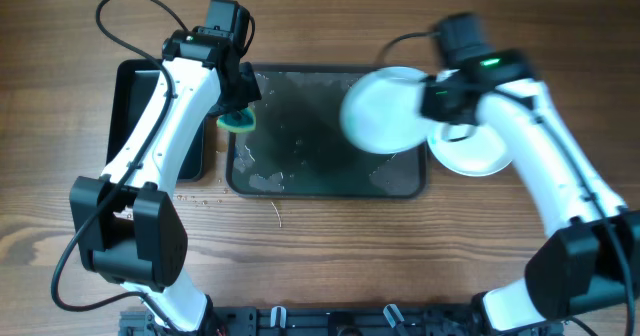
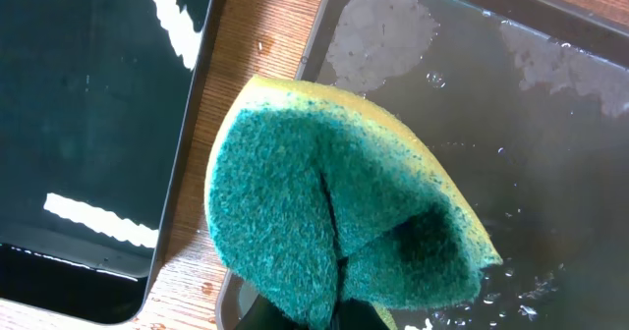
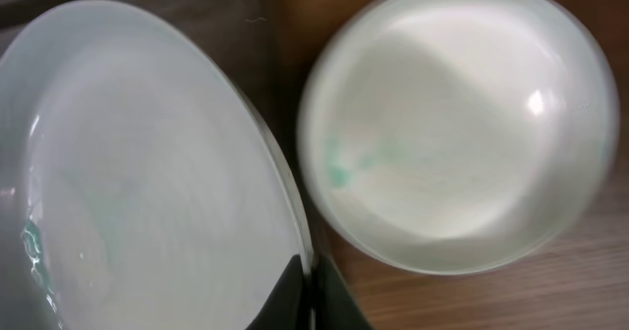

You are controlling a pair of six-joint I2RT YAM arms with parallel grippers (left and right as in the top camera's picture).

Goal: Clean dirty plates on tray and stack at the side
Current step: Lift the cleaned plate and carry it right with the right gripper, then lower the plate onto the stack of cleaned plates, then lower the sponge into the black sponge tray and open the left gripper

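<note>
My right gripper is shut on the rim of a white plate and holds it above the right end of the dark grey tray. In the right wrist view the fingers pinch that plate at its edge. A second plate lies on the table right of the tray; it shows a faint teal smear in the right wrist view. My left gripper is shut on a folded green and yellow sponge over the tray's left edge.
A black rectangular tub stands left of the tray, under my left arm. The tray's surface is wet with foam patches. Water drops lie on the wooden table in front of the tub.
</note>
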